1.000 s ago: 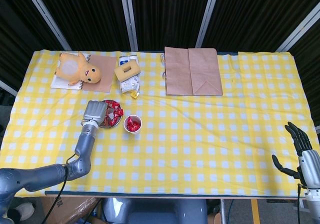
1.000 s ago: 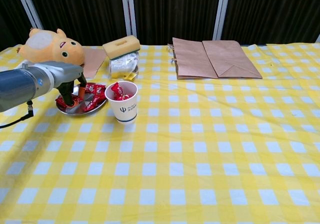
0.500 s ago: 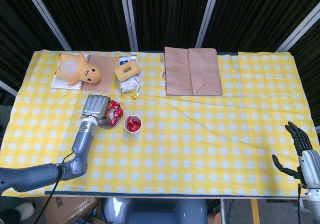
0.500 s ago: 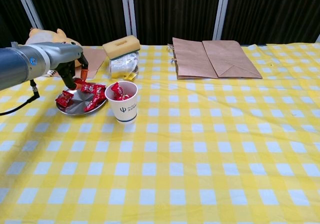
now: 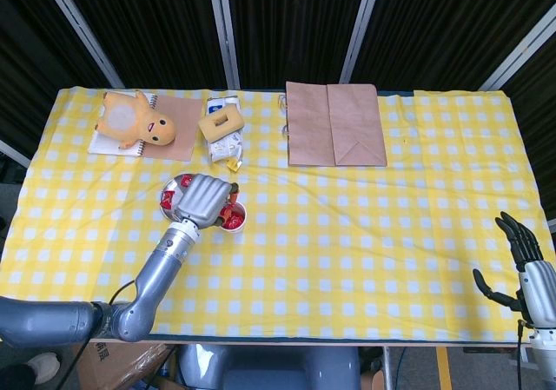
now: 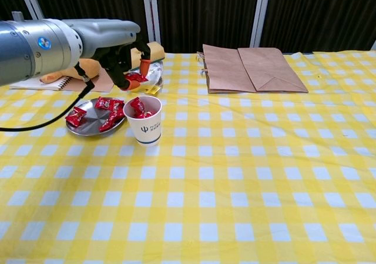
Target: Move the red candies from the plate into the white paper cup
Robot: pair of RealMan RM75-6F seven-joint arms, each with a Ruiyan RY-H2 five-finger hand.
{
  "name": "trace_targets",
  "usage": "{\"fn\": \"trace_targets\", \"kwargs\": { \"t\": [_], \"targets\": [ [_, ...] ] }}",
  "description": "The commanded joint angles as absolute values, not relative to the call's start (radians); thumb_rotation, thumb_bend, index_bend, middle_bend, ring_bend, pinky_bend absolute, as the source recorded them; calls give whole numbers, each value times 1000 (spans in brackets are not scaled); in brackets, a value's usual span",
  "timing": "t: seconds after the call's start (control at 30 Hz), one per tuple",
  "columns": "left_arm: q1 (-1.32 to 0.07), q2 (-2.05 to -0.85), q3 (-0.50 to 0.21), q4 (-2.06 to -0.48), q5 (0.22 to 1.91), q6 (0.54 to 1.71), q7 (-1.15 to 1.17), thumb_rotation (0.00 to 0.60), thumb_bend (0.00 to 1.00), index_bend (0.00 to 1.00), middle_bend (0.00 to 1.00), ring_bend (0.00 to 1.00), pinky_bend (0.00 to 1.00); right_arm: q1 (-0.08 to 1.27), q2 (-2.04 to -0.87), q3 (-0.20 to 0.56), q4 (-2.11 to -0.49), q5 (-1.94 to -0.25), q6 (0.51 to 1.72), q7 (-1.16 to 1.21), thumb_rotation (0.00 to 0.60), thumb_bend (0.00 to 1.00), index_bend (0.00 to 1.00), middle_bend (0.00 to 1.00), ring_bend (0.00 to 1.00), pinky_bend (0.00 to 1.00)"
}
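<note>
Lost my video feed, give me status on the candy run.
Left hand holds a red candy above the white paper cup. Right hand open, idle. More candies on plate. Nothing blocking.

Several red candies (image 6: 103, 112) in shiny wrappers lay on the round metal plate (image 6: 85, 129). Just beside it the white paper cup (image 6: 147, 127) stood upright, with red candies inside.
</note>
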State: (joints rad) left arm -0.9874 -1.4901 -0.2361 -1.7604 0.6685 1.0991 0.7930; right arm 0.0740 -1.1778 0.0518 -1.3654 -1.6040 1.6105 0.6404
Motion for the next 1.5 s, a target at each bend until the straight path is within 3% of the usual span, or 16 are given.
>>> {"fn": "trace_targets", "kwargs": {
  "t": [0.03, 0.57, 0.87, 1.13, 1.27, 1.37, 1.47, 1.5],
  "targets": [
    [-997, -1503, -226, -1761, 659, 1104, 805, 600, 405, 508, 958, 1000, 1000, 74, -1177, 53, -1366, -1605, 1613, 643, 600, 424, 0, 0, 0, 0],
    [-1020, -1561, -200, -1692, 616, 1096, 806, 600, 403, 500, 954, 1000, 1000, 74, -1174, 50, -1368, -1611, 1615, 651, 600, 424, 0, 0, 0, 0],
    [-1022, -1567, -198, -1685, 615, 1099, 795, 600, 328, 422, 948, 1000, 1000, 73, -1175, 50, -1368, -1611, 1616, 650, 600, 424, 0, 0, 0, 0],
    [-960, -1497, -211, -1780, 746, 1183, 693, 600, 323, 386, 923, 994, 992, 72, -1176, 52, -1362, -1609, 1619, 649, 600, 424, 0, 0, 0, 0],
    [-880, -1425, -174, -1867, 888, 1271, 623, 600, 300, 331, 776, 871, 871, 72, -1178, 51, -1355, -1605, 1612, 638, 600, 423, 0, 0, 0, 0],
    [-809, -1371, -119, -1915, 1001, 1338, 578, 600, 272, 252, 552, 651, 684, 73, -1179, 48, -1351, -1608, 1608, 629, 600, 423, 0, 0, 0, 0],
    [-729, -1322, -40, -1937, 1119, 1408, 543, 600, 231, 134, 257, 318, 422, 74, -1180, 44, -1345, -1610, 1601, 609, 600, 423, 0, 0, 0, 0],
    [-697, -1304, -9, -1940, 1161, 1436, 531, 600, 217, 108, 197, 254, 367, 75, -1180, 42, -1344, -1609, 1596, 599, 600, 423, 0, 0, 0, 0]
  ]
}}
